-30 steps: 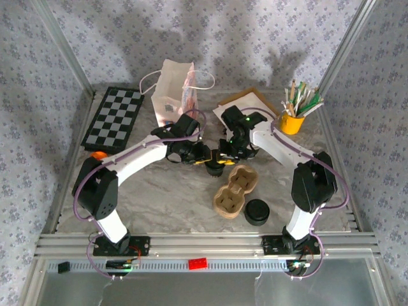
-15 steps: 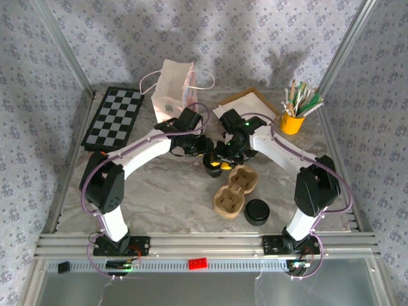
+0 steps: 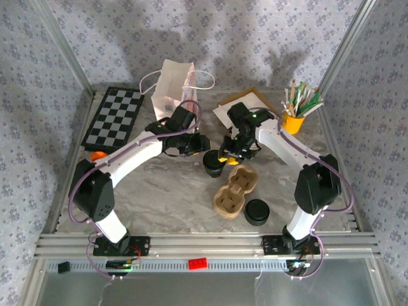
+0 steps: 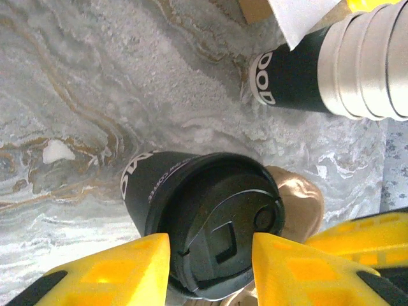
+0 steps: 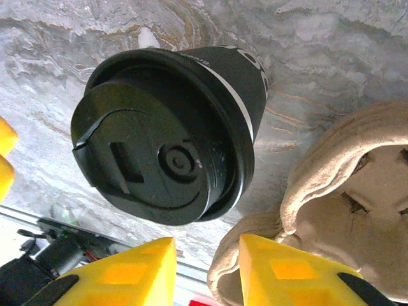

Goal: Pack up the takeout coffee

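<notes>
Black plastic lids the coffee cup point(image 3: 213, 164), which stands on the marbled tabletop point(image 3: 159, 191) at 11 o'clock of the pulp cup carrier point(image 3: 234, 191), close to its rim.

The left arm point(image 3: 137, 153) goes up from its base to a bent elbow at the tabletop's 8 o'clock side. Its white forearm then stretches toward 2 o'clock, the wrist turned down so the left jaws hover at 10 o'clock of the cup. In the left wrist view their yellow fingers point(image 4: 108, 271) stand apart to either side of the lid point(image 4: 213, 233). The left jaws are open, with nothing clamped between them.

The right arm point(image 3: 280, 143) folds at an elbow near the tabletop's 4 o'clock edge and angles toward 10 o'clock. Its wrist is pitched down, with the right jaws just at 3 o'clock of the cup. In the right wrist view their yellow fingers point(image 5: 121, 277) are parted by a narrow gap and hold nothing. The cup point(image 5: 172, 134) lies beyond them, and the carrier point(image 5: 344, 210) is at 4 o'clock of it.

A round black object point(image 3: 257, 212) sits at 4 o'clock of the carrier. A white paper bag point(image 3: 173, 89) stands at 12 o'clock on the tabletop, a chessboard point(image 3: 115, 118) lies at 10 o'clock, and a yellow pot of sticks point(image 3: 293, 118) stands at 2 o'clock.
</notes>
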Robot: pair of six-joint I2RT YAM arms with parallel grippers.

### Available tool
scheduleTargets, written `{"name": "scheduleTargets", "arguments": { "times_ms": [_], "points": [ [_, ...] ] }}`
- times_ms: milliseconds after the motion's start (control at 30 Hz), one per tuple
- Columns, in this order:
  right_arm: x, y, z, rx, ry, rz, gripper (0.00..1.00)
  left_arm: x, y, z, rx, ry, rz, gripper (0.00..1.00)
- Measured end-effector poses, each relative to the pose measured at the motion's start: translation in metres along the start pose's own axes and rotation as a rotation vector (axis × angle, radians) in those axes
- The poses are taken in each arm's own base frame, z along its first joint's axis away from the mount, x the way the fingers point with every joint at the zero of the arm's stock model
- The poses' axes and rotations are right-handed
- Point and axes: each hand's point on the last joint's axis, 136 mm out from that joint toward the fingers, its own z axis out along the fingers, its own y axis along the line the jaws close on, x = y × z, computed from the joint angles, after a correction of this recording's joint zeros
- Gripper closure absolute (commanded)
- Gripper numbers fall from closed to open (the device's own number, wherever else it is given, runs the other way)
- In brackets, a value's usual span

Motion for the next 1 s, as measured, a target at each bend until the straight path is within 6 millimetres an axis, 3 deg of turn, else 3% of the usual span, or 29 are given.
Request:
{"name": "scheduleTargets", "arguments": {
  "times_ms": [133,433,1000],
  "points": [
    [-0.002,0.001,0.002,0.021,0.016,-0.029,0.74,0.011,0.006,0.004,-0.015,0.038,-0.023,0.63],
    [-0.011,-0.002,0.008,0.061,0.035,-0.065,0.77,0.018,0.015,0.023,-0.046,0.084,-0.038,0.65],
    [-0.008,-0.008,0.019,0.046,0.017,-0.078,0.83,0.021,0.016,0.024,-0.049,0.094,-0.024,0.64]
  ]
}}
